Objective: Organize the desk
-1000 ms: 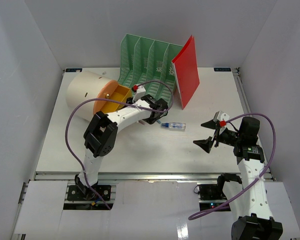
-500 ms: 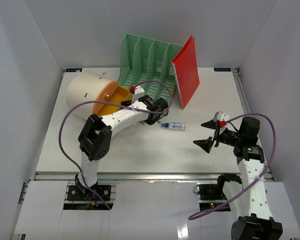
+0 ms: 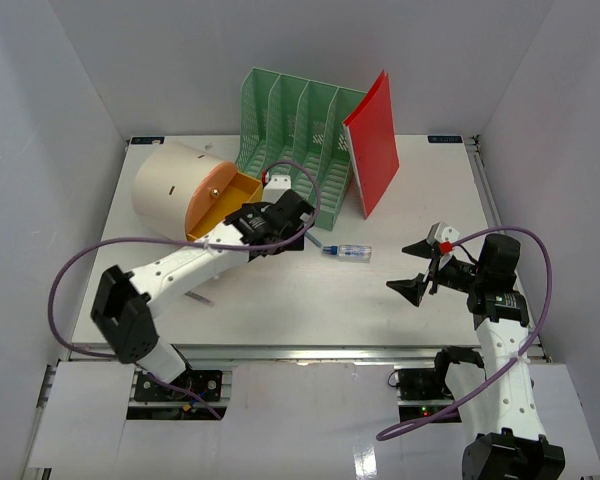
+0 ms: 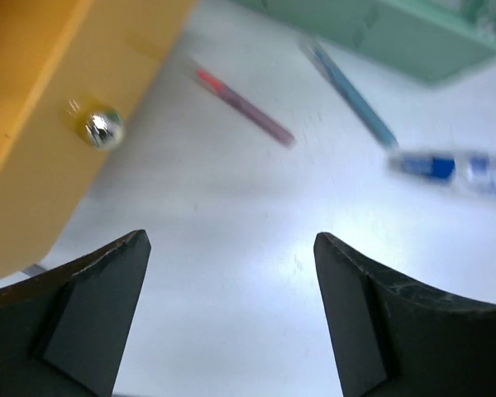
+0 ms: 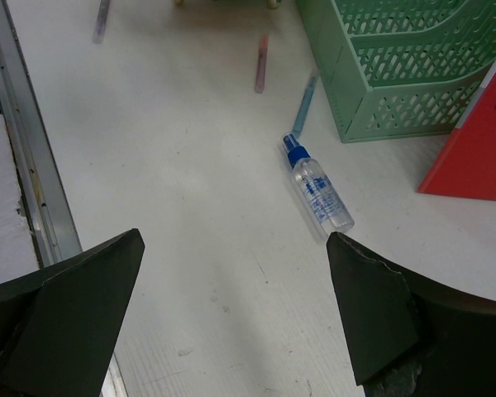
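Counter (image 3: 280,290) shows smooth and white with a faint sheen, and a bare metal rail (image 5: 25,157) runs along its edge. Rack (image 5: 397,74) is green moulded plastic, perforated. Just in front of the rack, a clear, glossy plastic bottle (image 5: 318,192). Shiny metal knob (image 4: 104,129) on a matt orange drawer (image 4: 33,99).

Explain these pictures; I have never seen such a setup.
These are two white robot arms bolted at a large white desk's near edge. The wide picture looks down from above and behind them. The other two come from cameras on each wrist, so the dark wedges are that arm's own fingers. The left tool and right tool are both open and hold nothing. On the desk are a green slotted file rack, a red folder propped beside it and a beige cylinder with an orange face. A small clear spray bottle with a blue cap, a pink pen and a blue pen lie loose.
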